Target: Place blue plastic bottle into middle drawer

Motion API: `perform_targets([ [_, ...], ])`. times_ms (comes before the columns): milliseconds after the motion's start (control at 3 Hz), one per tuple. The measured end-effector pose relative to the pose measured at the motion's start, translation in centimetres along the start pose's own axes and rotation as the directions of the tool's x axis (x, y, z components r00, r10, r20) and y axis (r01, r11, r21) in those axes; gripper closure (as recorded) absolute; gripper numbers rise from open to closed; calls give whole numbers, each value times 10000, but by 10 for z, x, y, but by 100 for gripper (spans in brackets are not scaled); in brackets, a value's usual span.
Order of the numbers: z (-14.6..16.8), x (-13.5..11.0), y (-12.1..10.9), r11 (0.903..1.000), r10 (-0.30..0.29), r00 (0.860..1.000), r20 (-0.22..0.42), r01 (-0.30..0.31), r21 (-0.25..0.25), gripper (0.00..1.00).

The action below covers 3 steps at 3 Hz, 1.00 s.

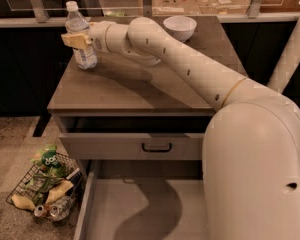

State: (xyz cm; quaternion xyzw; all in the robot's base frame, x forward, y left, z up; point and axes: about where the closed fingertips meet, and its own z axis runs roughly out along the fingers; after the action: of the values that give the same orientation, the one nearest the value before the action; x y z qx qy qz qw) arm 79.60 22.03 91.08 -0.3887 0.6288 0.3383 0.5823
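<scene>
One bottle (83, 51) stands upright on cabinet top (140, 91), your gripper (76, 40) against its label at mid-height; whether it's clamped, cannot tell. Bowl (180, 28) well right of gripper. Drawer (107, 204) pulled open far below gripper; basket (45, 186) below-left.

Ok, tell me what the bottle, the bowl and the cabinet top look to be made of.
The blue plastic bottle, with the gripper at its upper half, looks like thin clear plastic: see-through walls, white cap. The bowl looks like glazed white ceramic, smooth and evenly white, though plastic is possible. The cabinet top looks like matte grey-brown laminate or wood, with little glare.
</scene>
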Motion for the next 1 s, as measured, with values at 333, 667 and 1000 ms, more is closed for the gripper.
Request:
perform_targets([
  [333, 0, 0, 0, 10000, 0, 10000, 0, 0, -2, 100],
  [667, -6, -7, 5, 9993, -35, 10000, -10, 35, -377, 100],
  [1000, -40, -45, 29, 9929, -479, 9987, -173, 457, -1102, 100],
])
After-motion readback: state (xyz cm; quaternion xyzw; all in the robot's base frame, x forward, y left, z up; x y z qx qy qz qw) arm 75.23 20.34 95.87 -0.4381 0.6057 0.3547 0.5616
